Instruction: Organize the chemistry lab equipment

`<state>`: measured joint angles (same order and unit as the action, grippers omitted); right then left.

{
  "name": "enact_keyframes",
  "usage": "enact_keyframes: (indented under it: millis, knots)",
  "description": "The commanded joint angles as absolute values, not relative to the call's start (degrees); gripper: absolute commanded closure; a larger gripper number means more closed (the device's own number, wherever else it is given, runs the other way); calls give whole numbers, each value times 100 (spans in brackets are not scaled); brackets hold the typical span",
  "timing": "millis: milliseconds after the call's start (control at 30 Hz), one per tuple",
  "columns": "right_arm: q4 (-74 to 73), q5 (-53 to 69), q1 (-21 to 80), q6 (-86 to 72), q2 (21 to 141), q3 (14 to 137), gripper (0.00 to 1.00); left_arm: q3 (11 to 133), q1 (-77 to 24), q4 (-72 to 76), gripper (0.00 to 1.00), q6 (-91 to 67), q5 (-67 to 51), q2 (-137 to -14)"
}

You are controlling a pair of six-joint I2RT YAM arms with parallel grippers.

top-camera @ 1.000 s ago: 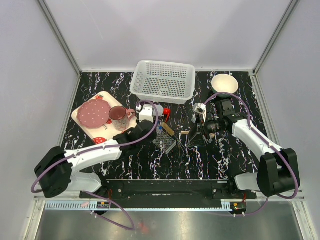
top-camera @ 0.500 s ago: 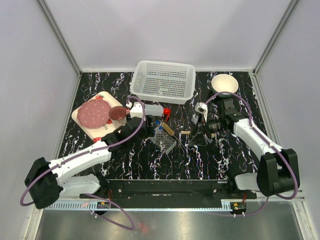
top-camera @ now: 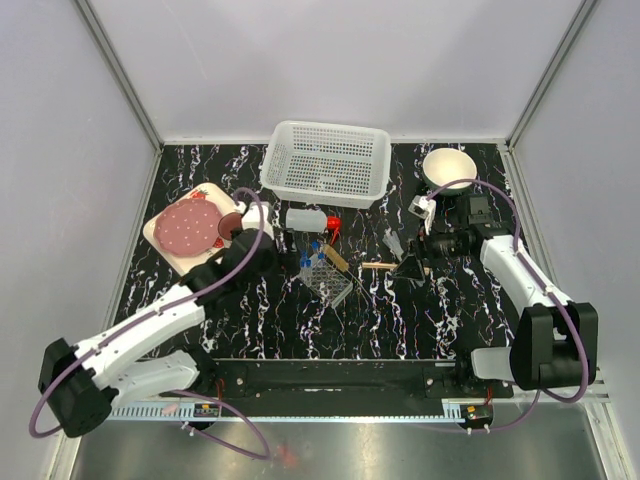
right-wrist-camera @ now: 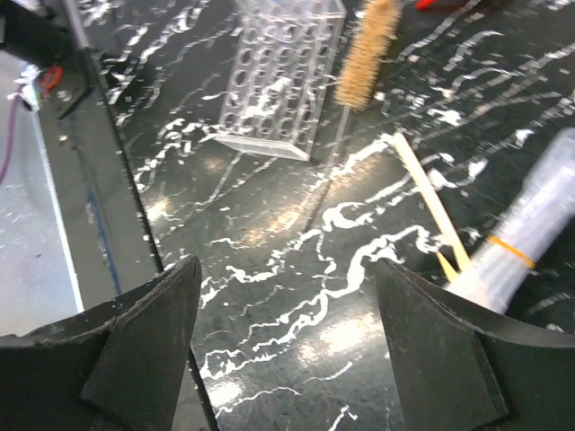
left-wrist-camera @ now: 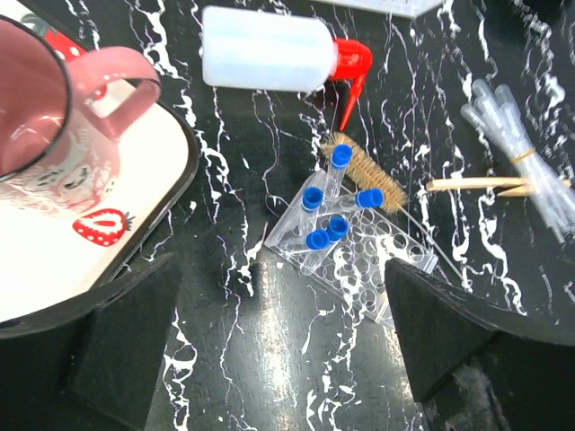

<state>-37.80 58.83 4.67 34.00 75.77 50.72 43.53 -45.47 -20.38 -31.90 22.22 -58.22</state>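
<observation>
A clear perforated tube rack [left-wrist-camera: 368,265] lies mid-table with several blue-capped test tubes [left-wrist-camera: 325,208] at its far end, also seen from above [top-camera: 313,255]. A brown brush [left-wrist-camera: 364,177] lies against it. Beyond lies the red-capped bottle [left-wrist-camera: 260,59] on its side. Banded pipettes [left-wrist-camera: 526,166] and wooden sticks [left-wrist-camera: 472,185] lie to the right. My left gripper [left-wrist-camera: 283,301] hangs open and empty, near-left of the rack. My right gripper [right-wrist-camera: 287,305] is open over bare table, with sticks [right-wrist-camera: 431,202] and pipettes [right-wrist-camera: 530,224] beside its right finger. No funnel shows.
A white mesh basket [top-camera: 325,160] stands at the back centre and a white bowl [top-camera: 449,167] at the back right. A pink mug [left-wrist-camera: 54,126] sits on the strawberry tray [left-wrist-camera: 144,202], close to my left finger. The table's near rail [right-wrist-camera: 90,189] runs close by.
My left gripper has opened wide and drawn back to the near left, away from the bottle and rack. My right arm has pulled back to the right, towards the pipettes.
</observation>
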Motion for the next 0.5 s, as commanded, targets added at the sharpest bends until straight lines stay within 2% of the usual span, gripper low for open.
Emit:
enact_keyframes:
  millis: [0,267,467]
  knots:
    - [-3841,4845,404,3252,7304,5422,15,4360,-4176,-2109,1,-3234,1654,-5301]
    - [-4999,2806,404,3375,7549,6406,8,3789,-3850,-2110,1,-3287,1002,-4492]
    - [-5606,2795,413,3068,8155,6908,8,3446,-3806,-1951,1,-3436,906,-4114]
